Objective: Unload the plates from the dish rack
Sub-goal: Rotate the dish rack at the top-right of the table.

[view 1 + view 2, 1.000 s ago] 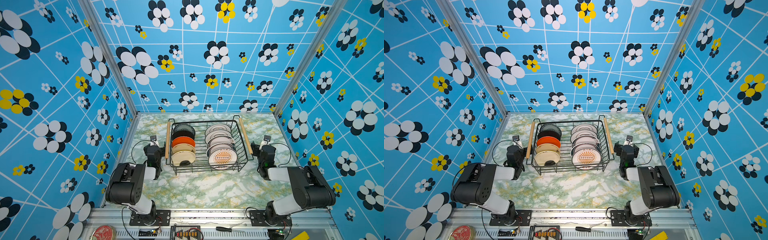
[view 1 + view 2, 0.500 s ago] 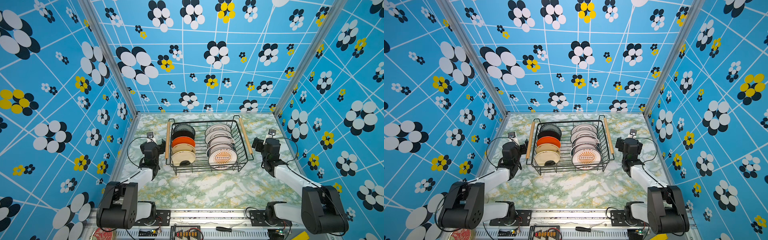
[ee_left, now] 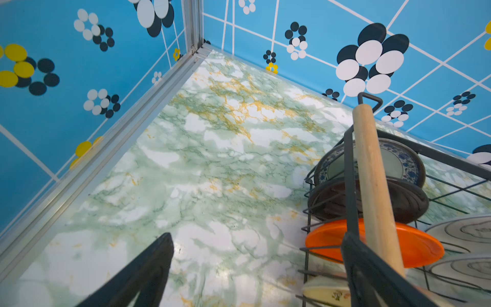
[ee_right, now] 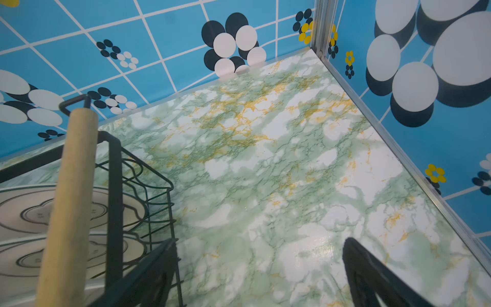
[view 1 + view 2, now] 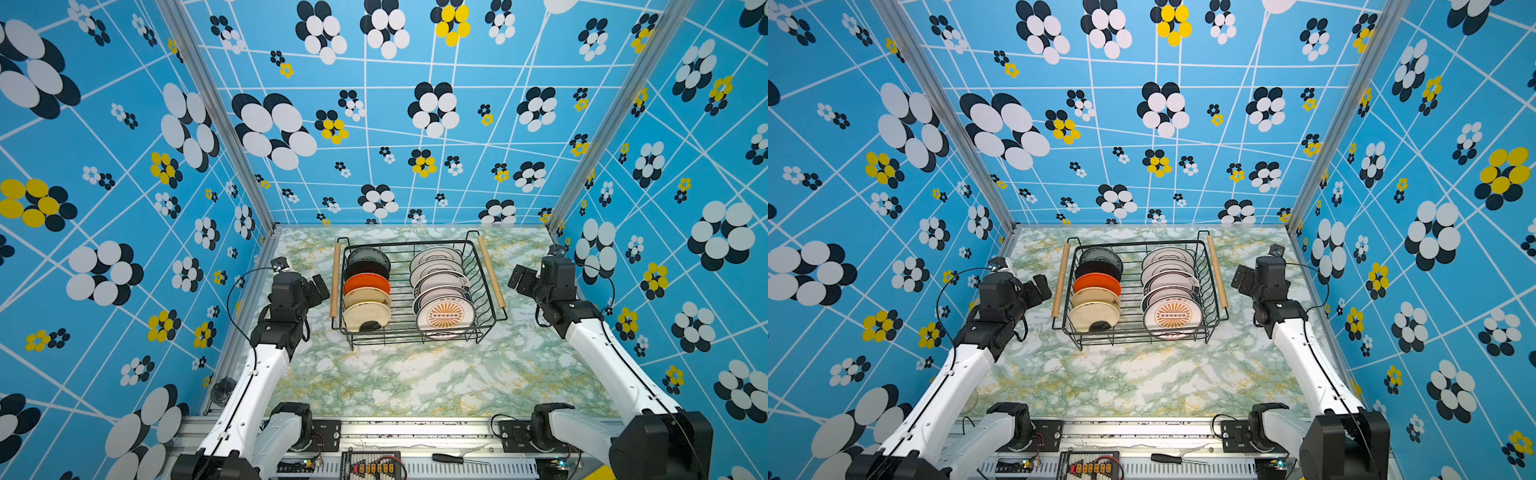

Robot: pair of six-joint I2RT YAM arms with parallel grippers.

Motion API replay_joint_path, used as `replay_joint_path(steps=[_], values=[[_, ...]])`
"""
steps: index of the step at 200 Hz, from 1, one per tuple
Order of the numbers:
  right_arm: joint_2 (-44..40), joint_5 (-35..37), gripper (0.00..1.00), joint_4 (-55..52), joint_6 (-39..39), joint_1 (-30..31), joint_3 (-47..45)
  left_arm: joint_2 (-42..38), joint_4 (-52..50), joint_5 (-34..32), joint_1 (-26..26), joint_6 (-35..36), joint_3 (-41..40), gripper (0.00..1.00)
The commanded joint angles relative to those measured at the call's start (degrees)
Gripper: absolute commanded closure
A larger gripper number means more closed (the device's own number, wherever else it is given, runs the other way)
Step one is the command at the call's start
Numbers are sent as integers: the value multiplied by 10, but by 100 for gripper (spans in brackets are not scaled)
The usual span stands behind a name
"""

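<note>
The black wire dish rack [image 5: 409, 242] [image 5: 1138, 242] stands at the back middle of the table, a wooden handle on each side. Its left row holds small plates: teal-patterned [image 5: 368, 257], black, orange [image 5: 366, 284] and two cream. The right row holds several white plates; the front one [image 5: 444, 318] bears an orange sunburst. My left gripper [image 5: 316, 286] [image 3: 256, 239] hangs open just outside the left handle [image 3: 372, 186], holding nothing. My right gripper [image 5: 518, 280] [image 4: 259, 240] hangs open beside the right handle [image 4: 71, 199], also with nothing in it.
Blue flowered walls close in on the left, right and back. The marble tabletop [image 5: 415, 382] stretches from the rack to the front rail. A screwdriver [image 5: 451, 458] and a circuit board [image 5: 374, 467] lie on that rail.
Both arms have unfolded and reached forward and upward, bringing the grippers level with the rack's handles. Both grippers stayed open. The rack and plates have not moved.
</note>
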Motion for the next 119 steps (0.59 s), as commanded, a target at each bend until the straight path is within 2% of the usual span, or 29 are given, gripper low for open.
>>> replay_joint_path(steps=[1,26,64,119], values=[[-4,-69,1,-109,42,-3,54,-15,-125,61,-2,-32,55,1],[8,-131,1,-160,61,-1,102,1,-177,118,-14,-47,109,1],[22,-183,5,-201,57,16,153,44,-217,138,-43,-53,165,1],[123,-167,11,-278,31,87,246,134,-238,128,-80,-44,217,1]])
